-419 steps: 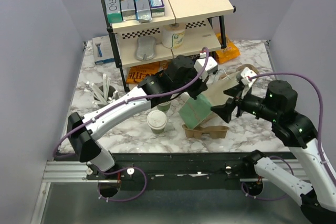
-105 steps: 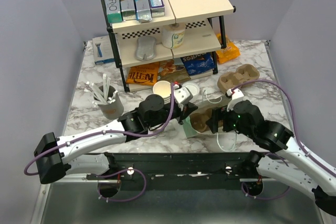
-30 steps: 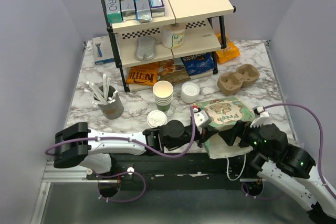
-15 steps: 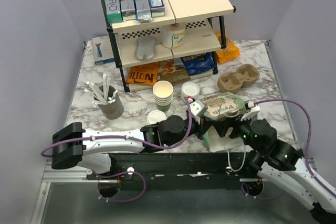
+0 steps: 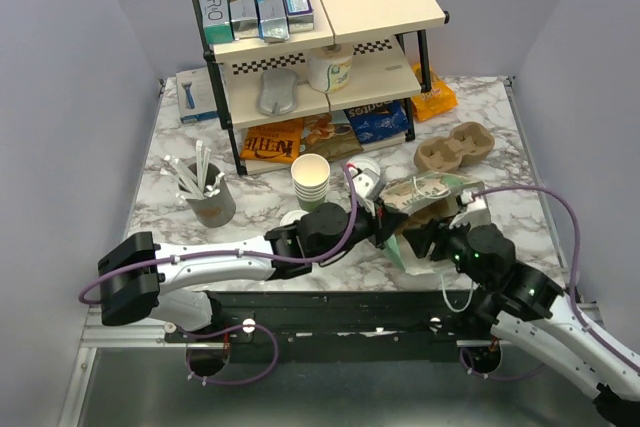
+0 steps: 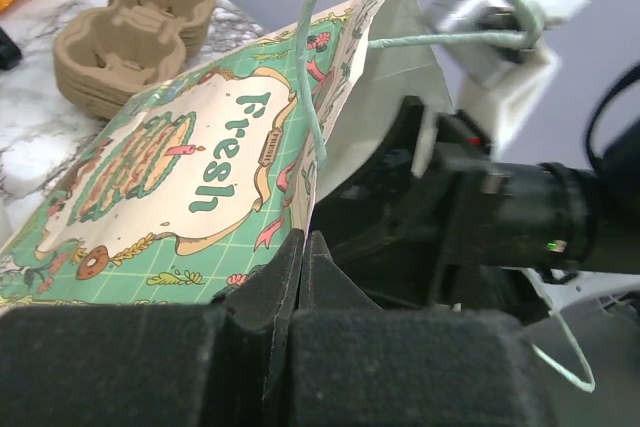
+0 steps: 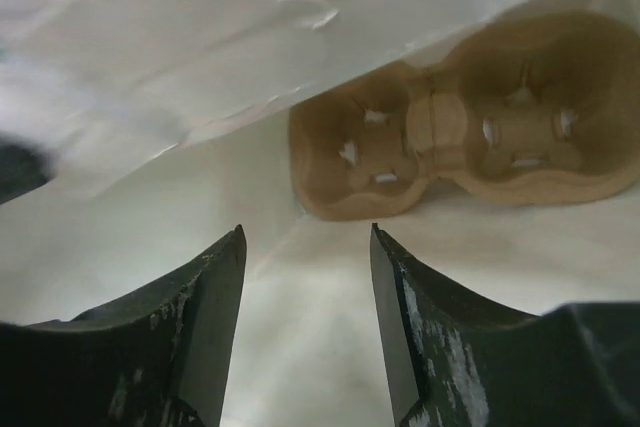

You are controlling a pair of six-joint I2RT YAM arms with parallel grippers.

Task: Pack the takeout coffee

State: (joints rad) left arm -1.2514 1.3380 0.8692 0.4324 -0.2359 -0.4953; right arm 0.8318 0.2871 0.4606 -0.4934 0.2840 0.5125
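The green paper bag (image 6: 190, 197) reads "Fresh"; boxes (image 5: 240, 2) atop the shelf (image 5: 380, 7) show "RO".

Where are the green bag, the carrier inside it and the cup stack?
green bag (image 6: 180, 197): left wrist view, printed front panel.
carrier (image 7: 430, 125): right wrist view, ridge between its two wells.
cup stack (image 5: 311, 171): top external view, top cup's mouth.

Soft, even overhead light on the table (image 5: 150, 217), faint shadows. Inside the paper bag (image 7: 300, 67) it washes out pale at twelve o'clock; the right gripper blurs dark at six.
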